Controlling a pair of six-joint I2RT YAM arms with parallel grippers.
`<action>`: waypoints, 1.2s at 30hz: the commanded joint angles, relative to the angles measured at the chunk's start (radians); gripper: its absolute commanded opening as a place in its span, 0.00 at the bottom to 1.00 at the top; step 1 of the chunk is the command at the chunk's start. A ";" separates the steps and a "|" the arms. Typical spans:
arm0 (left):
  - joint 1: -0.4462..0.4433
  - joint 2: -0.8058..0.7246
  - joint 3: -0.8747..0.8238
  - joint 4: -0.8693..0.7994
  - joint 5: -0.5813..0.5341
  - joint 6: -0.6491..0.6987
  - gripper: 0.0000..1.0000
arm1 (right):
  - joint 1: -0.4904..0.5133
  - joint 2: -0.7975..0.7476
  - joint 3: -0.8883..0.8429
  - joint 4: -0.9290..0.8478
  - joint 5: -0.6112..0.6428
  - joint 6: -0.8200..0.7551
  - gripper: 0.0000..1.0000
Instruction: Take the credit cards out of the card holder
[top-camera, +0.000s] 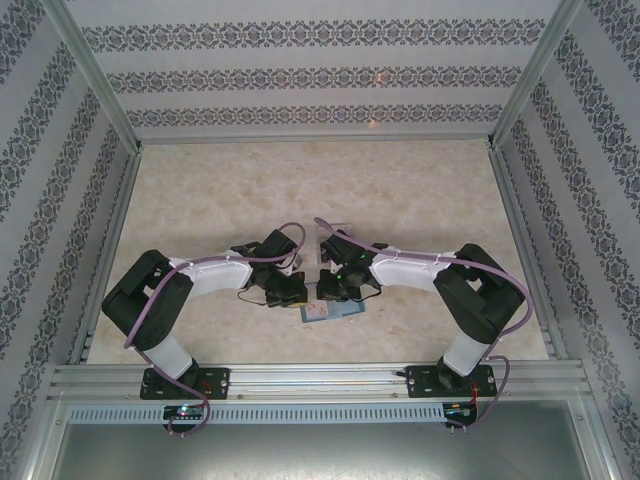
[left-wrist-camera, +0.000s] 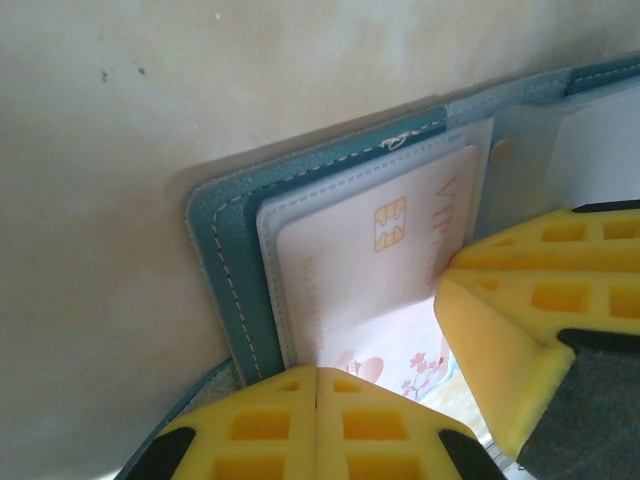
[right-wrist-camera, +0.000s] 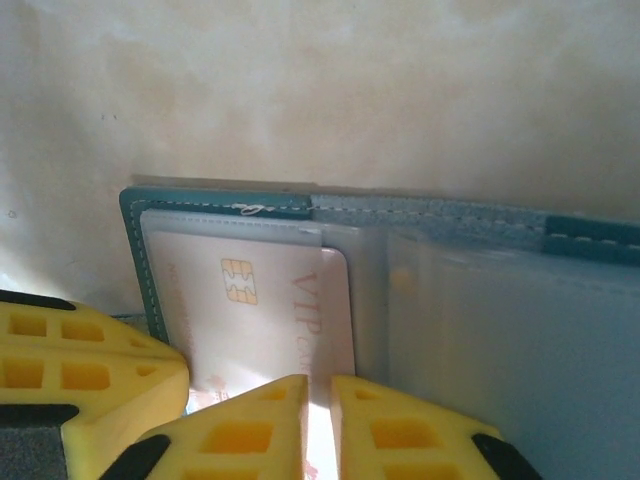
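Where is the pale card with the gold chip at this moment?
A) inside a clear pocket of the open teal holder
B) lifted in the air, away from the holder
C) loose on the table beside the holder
A: the card lies flat behind the clear pocket, whose pale border frames it, inside the open teal card holder.

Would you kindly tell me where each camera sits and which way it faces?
Top external: above and behind, looking down on the table; left arm and right arm meet over the card holder.
Left wrist: on the left arm, looking past the left gripper at a chip card.
Right wrist: mirrored, past the right gripper.
Shared: both wrist views show that card.
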 joint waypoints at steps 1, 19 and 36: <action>-0.015 0.005 -0.006 -0.033 -0.024 0.007 0.00 | -0.006 0.022 0.002 -0.056 0.039 -0.016 0.23; -0.016 -0.003 0.032 -0.113 -0.066 0.037 0.00 | -0.006 -0.024 0.045 -0.154 0.096 -0.051 0.35; -0.081 0.032 0.118 -0.087 -0.041 -0.003 0.00 | -0.022 -0.085 0.013 -0.118 0.062 -0.039 0.35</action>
